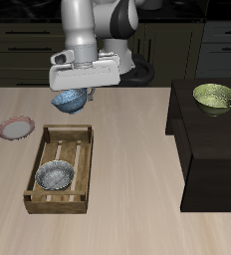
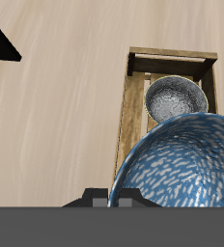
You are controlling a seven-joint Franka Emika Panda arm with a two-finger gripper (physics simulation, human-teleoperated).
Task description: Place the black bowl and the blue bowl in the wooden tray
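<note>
Two bowls matter here, and one of them already lies in the wooden tray [image 1: 40, 162]: the black bowl [image 1: 56, 176] sits on the slats, in the half of the tray nearer to the table's front edge. The blue bowl [image 1: 70, 101] hangs between the jaws of the gripper [image 1: 78, 92], lifted above the table — the jaws are closed on its rim, and the bowl is tilted a little. In the wrist view the blue bowl [image 2: 182, 164] fills the space just below the jaws, with its blue mottled inside turned to the camera, and the black bowl [image 2: 178, 98] shows beyond it, inside the wooden tray [image 2: 131, 116]. The gripper with its bowl stands over the table just behind the far end of the tray, not yet above the slats.

Away from the jaws, a small pink plate [image 1: 15, 127] lies on the table beside the tray, and a yellow-green bowl [image 1: 216, 98] rests on a dark low cabinet [image 1: 212, 149], well apart from the gripper.
</note>
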